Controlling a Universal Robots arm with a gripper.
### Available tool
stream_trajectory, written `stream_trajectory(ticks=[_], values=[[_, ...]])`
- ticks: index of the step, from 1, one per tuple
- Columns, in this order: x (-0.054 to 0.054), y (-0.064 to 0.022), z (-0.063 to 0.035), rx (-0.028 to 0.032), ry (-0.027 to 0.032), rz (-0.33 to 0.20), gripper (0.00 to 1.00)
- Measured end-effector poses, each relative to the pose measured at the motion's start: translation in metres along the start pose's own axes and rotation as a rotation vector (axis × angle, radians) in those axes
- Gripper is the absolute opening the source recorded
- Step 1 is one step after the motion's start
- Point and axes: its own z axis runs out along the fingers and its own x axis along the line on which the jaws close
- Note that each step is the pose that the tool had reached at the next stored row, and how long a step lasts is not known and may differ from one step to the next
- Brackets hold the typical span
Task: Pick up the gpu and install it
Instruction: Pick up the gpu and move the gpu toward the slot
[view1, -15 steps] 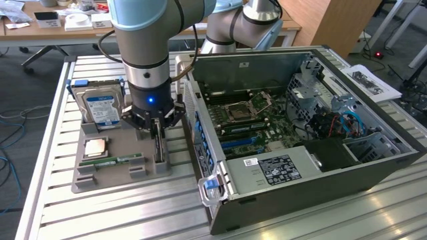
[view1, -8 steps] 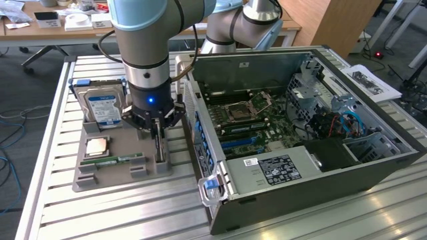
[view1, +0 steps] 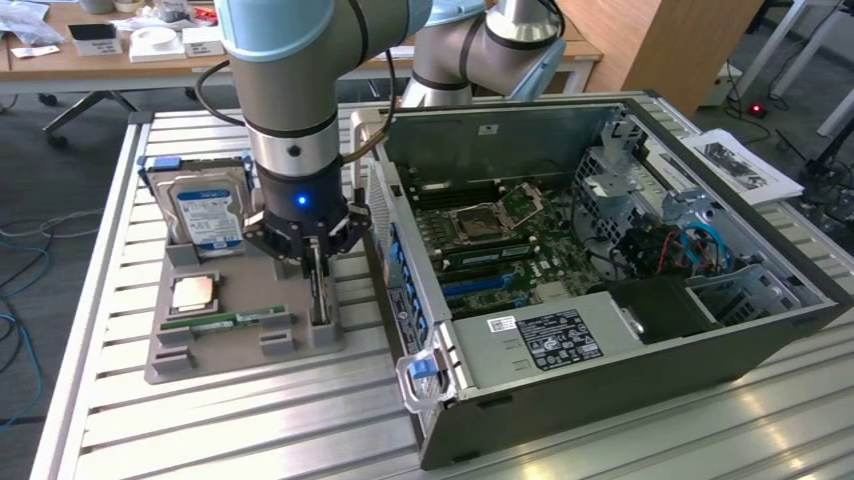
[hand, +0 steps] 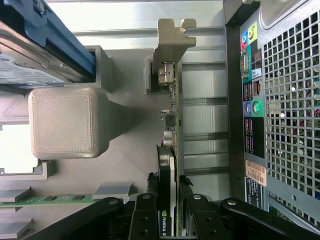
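Observation:
The gpu (view1: 319, 292) stands on edge in a slot of the grey holder tray (view1: 240, 352), just beside the open computer case (view1: 601, 250). My gripper (view1: 315, 262) is lowered straight onto it from above. In the wrist view the gpu (hand: 173, 115) runs edge-on, with its silver bracket (hand: 172, 40) at the far end and its dark face nearest the camera. My gripper (hand: 170, 202) has its black fingers (hand: 145, 212) pressed against both sides of the card, shut on it. The card still sits in the tray's slot.
The tray also carries a hard drive (view1: 207, 215) with a blue label, a CPU (view1: 196, 292) and a RAM stick (view1: 227, 322). The case lies open with its motherboard (view1: 494, 240) exposed. Its perforated rear panel (hand: 280, 100) is close beside the card.

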Motion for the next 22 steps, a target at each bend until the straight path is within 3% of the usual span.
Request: stream_trajectory(ticks=[22], values=[[-0.0001,0.0002,-0.0038,0.0,0.0001,0.0,0.27]])
